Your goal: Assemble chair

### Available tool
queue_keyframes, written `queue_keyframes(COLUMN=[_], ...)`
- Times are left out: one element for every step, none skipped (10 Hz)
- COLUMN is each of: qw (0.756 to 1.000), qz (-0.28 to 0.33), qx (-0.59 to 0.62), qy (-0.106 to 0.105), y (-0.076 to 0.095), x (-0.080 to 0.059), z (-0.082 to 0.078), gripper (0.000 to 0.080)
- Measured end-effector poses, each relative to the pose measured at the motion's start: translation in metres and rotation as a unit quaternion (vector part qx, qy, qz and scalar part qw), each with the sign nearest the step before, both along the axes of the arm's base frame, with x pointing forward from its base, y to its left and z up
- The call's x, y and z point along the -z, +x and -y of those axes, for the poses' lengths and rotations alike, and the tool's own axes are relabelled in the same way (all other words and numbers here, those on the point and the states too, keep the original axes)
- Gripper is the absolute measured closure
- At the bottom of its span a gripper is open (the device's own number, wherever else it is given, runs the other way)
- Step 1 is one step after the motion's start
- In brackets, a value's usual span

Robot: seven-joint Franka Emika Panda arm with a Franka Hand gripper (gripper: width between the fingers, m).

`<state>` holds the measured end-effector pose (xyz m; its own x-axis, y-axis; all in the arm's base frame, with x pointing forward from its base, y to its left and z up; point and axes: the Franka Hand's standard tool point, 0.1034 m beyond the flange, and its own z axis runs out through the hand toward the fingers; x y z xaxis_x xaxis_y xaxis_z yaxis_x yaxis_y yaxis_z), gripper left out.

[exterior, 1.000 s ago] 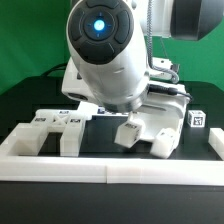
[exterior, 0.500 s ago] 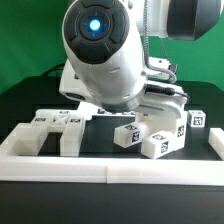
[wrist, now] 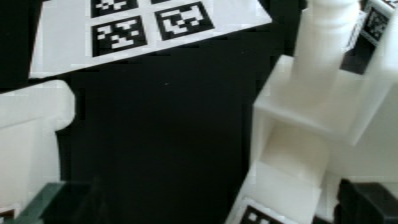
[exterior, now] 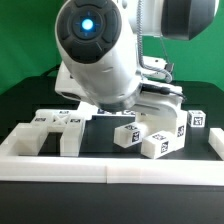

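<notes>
In the exterior view the arm (exterior: 95,50) hung low over the table (exterior: 100,142). Its bulky housing hid the gripper, so that view did not show how the jaws stood. Three chair parts lay on the black top, inside the low wall (exterior: 110,168) along the near edge. A slab (exterior: 48,128) lay toward the exterior view's left. A block cluster (exterior: 150,138) sat in the middle, its back partly covered by the arm. A small cube (exterior: 197,120) stood at the exterior view's right, near the cluster but apart from it. A strip of bare table separated the slab from the cluster.

In the wrist view the gripper (wrist: 205,205) was open. Its two dark fingers (wrist: 50,205) sat wide apart and clamped nothing. A tall part (wrist: 311,120) rose close by one finger, but I could not tell whether they touched. A second part (wrist: 27,130) lay on the other side, with a broad lane of bare table between the two. Beyond them the marker board (wrist: 151,30) lay flat, showing four tags, two of them cut off by the frame edge.
</notes>
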<state>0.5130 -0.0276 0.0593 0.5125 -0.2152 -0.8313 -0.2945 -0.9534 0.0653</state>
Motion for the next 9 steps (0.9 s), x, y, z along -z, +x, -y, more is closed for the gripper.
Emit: queue_keyframes(qw=[1.0,1.0,1.0,1.0,1.0,0.999,0.999,0.998,0.993], qz=[0.001,0.012,0.013,0.012,0.014,0.027,0.027,0.057,0.115], qx=[0.003,-0.01,-0.01,-0.006,-0.002,-0.003,-0.002,-0.004,-0.004], qy=[0.001,-0.012,-0.013,-0.014,-0.014,-0.017,-0.017,-0.023,-0.031], y=[0.0,0.005,0.005,0.004,0.005,0.011,0.011,0.021,0.032], x=[0.0,-0.001,-0.001,-0.001,-0.002,-0.001,-0.002,-0.001,-0.005], z=[0.005,0.01,0.011,0.015,0.02,0.022,0.023,0.026,0.029], gripper=[0.0151,0.0151,0.0151,0.0151,0.0151,0.0151,0.0151,0.0151,0.0151])
